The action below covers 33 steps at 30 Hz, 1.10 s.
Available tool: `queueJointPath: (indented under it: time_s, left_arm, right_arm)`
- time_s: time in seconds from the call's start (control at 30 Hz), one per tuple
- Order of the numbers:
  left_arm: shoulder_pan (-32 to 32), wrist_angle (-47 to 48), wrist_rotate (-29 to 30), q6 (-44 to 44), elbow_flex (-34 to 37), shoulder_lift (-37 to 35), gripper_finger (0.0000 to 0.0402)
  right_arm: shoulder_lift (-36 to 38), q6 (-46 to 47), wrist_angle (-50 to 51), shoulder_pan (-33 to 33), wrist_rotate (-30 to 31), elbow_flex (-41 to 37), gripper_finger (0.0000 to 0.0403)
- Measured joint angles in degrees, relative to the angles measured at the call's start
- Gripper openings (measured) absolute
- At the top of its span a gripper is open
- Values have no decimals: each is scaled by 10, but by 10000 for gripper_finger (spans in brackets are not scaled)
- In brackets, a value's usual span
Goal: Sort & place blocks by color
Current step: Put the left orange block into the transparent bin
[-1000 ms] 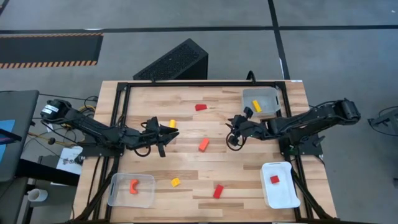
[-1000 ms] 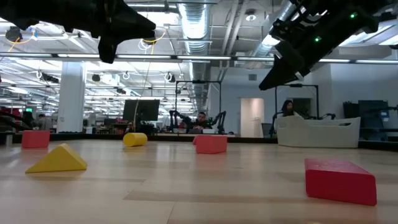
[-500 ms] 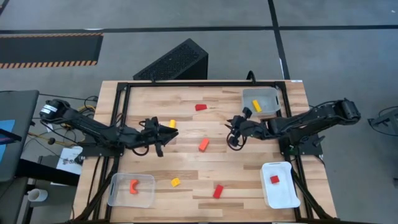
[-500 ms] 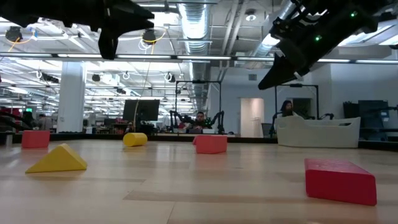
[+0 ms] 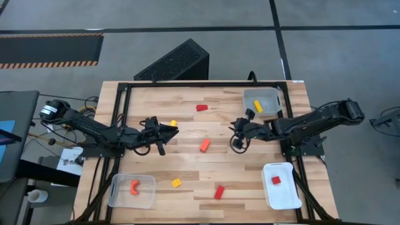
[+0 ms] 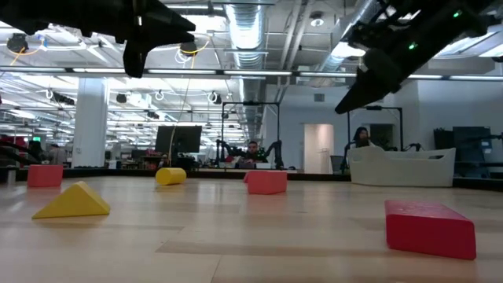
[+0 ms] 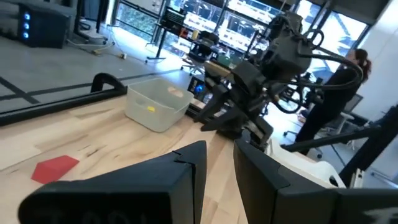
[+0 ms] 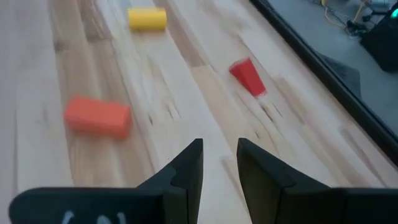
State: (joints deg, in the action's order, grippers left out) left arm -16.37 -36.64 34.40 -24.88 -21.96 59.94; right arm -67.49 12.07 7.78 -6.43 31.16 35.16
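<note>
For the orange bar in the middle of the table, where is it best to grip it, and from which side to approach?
Probably grip the orange bar across its short width, at mid-length, coming straight down from above. It lies flat and alone on the table, slanted in the high view, so the fingers must turn to cross its long sides. The right gripper hovers closest, with its fingers a little apart.

Grey floor (image 5: 325,25), exposed ceiling ducts (image 6: 244,23)
</note>
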Motion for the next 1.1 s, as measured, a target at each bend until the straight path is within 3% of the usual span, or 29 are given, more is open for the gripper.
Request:
queueJointPath:
  time_s: [0.2, 0.47, 0.6, 0.83, 1.1]
  left_arm:
    - [11, 32, -2, -4, -17, 0, 68]
    - [62, 264, -11, -46, -100, 0, 68]
    - [75, 323, -6, -80, -105, 1, 71]
    - [103, 398, -18, -117, -105, 1, 137]
    - [177, 523, -102, -185, -105, 2, 197]
  right_arm:
    - [109, 24, 54, -11, 4, 0, 121]
    - [215, -4, 55, -57, 20, -32, 120]
    - [277, 3, 95, -61, 19, -44, 120]
    - [362, 15, 110, -82, 20, -46, 120]
    - [363, 6, 112, -91, 22, -46, 120]
